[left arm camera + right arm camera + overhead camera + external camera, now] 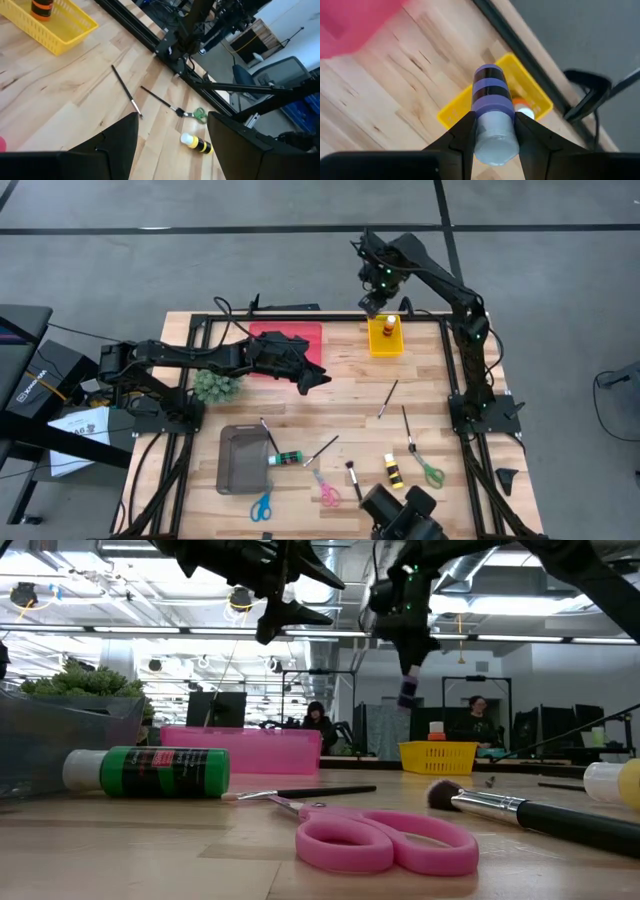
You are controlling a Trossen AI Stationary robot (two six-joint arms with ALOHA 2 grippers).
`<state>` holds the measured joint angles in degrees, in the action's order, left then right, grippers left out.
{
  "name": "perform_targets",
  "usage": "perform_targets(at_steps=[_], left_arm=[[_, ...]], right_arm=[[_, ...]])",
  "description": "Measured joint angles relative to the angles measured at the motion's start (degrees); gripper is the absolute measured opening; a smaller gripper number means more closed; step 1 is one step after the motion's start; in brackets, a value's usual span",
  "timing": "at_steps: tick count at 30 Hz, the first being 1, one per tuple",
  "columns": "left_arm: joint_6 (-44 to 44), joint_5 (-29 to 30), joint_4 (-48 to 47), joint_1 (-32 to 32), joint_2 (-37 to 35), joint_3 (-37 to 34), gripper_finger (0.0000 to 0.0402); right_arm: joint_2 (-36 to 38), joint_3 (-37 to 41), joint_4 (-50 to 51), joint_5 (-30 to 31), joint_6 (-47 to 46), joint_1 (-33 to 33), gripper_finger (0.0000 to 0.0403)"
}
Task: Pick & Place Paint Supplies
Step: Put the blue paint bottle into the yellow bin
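My right gripper [372, 302] hangs over the table's far edge, shut on a purple-and-black striped paint bottle [491, 92]. It is just above and left of the yellow basket [386, 340], where a white-capped orange bottle [522, 106] stands. My left gripper [322, 378] hovers open and holding nothing over the table's middle, in front of the pink bin [290, 340]. Loose on the wood lie thin brushes [388, 397] [407, 428] [322, 450], a yellow-and-black bottle [392, 470] and a green bottle [285, 458]. My right gripper pinches the bottle's pale upper end [494, 137] between its two fingers [464, 131], one on each side. The fingers come from above, pointing down. The bottle [408, 690] hangs upright below them, its striped body lowest, clear of table and basket.
A grey tray [240, 460] sits front left, with a fuzzy green tuft [218, 386] behind it. Blue scissors [262, 505], pink scissors [327, 490] and green scissors [430, 472] lie along the near side, with a thick makeup-style brush [353, 477]. A black frame rail [300, 317] edges the table.
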<state>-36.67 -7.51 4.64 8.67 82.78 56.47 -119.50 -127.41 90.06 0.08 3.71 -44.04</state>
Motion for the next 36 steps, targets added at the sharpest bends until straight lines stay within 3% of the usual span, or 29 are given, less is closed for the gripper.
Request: perform_targets(at_steps=[15,36], left_arm=[[2.03,0.07,0.02,0.02,0.0,0.0,0.0232],[1.75,0.13,-0.18,0.02,0.0,0.0,0.0232]], right_arm=[[-0.02,11.38,-1.62,-0.02,-0.26,-1.43,0.0107],[-4.65,11.64,-5.0,-0.04,2.56,-0.31,0.0107]])
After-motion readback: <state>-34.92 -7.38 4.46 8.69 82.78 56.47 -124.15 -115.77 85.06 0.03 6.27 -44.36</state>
